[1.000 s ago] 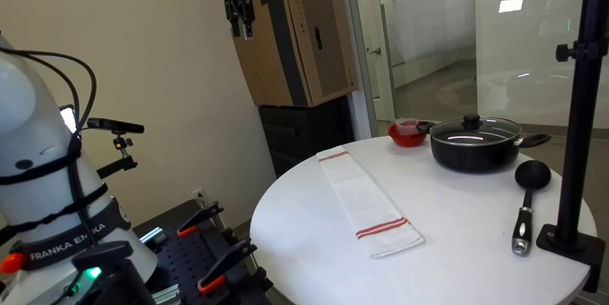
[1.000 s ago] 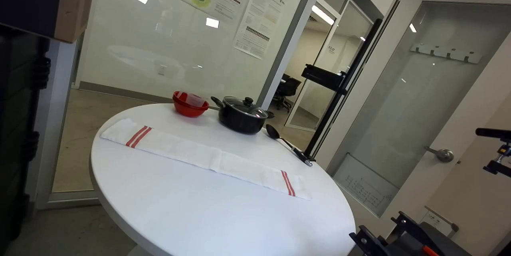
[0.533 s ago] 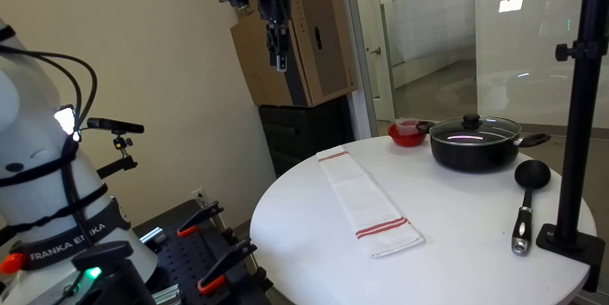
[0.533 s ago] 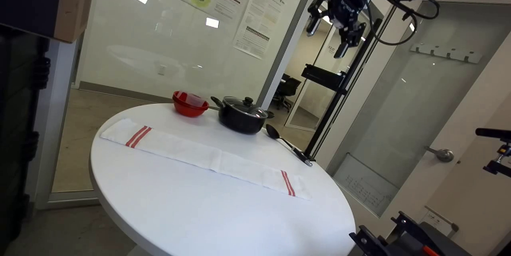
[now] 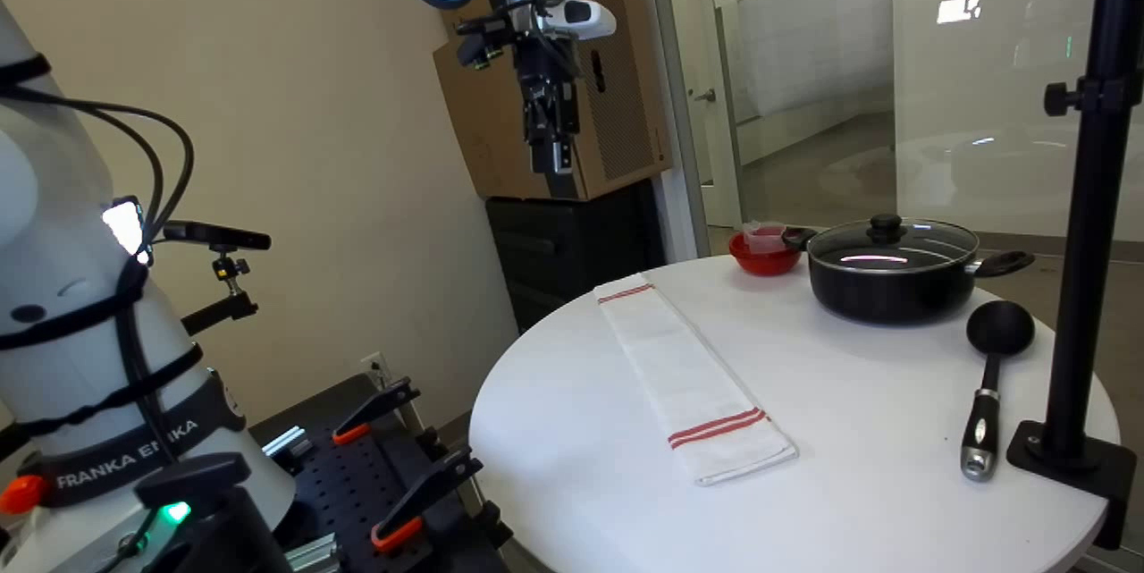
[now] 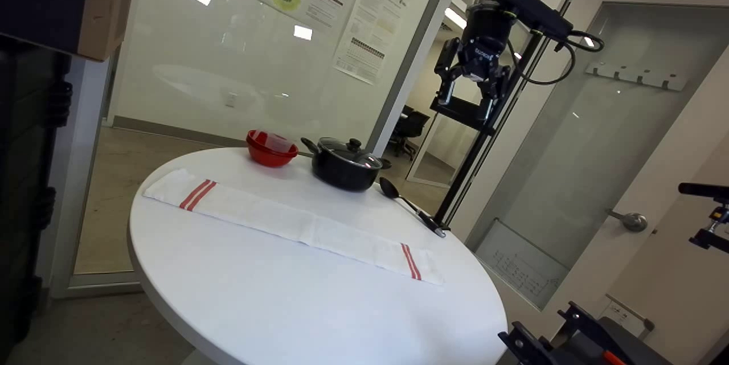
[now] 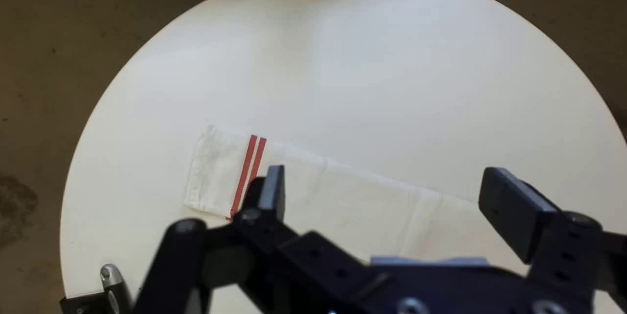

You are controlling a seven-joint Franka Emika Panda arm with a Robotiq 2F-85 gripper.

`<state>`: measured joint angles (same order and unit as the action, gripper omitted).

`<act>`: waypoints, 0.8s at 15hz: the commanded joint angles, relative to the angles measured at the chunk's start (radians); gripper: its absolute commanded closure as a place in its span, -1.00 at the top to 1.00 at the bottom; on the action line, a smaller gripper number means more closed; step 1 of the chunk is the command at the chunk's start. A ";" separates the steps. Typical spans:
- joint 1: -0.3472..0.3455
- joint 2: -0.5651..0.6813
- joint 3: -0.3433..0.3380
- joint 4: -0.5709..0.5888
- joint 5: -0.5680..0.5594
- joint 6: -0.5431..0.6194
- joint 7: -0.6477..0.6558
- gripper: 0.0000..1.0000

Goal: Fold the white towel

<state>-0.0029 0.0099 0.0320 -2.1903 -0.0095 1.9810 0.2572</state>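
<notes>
I hold my black two-fingered gripper (image 6: 465, 107) unclenched, fingers spread wide, well above the round white table (image 6: 319, 319). On its surface the long, narrow white cloth towel (image 5: 677, 367) with paired red stripes near both ends lies flat, one end just inside the edge. Also near the edge, a round black glass-lidded pan (image 5: 894, 294) stands between a round red bowl (image 5: 765, 265) and a black ladle (image 5: 987, 398).

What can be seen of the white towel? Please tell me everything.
The white towel looks like thin cloth, with two red stripes across it near each end. It lies flat on the round white table as a long, narrow strip, apparently folded lengthwise, with a faint crease near its middle. Only the table visibly touches it; the open end effector is above, clear of it.
</notes>
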 commanded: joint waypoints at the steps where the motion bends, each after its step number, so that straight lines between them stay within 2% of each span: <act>1: 0.010 0.002 -0.005 0.003 -0.002 -0.002 0.000 1.00; 3: 0.010 0.002 -0.006 0.005 -0.004 -0.002 0.000 1.00; 6: 0.000 -0.056 -0.016 -0.056 -0.058 0.074 0.049 1.00; 10: -0.036 0.013 -0.055 -0.083 -0.199 0.158 0.224 1.00; 12: -0.059 0.063 -0.086 -0.093 -0.226 0.214 0.279 1.00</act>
<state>-0.0376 0.0139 -0.0196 -2.2642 -0.1804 2.1139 0.4452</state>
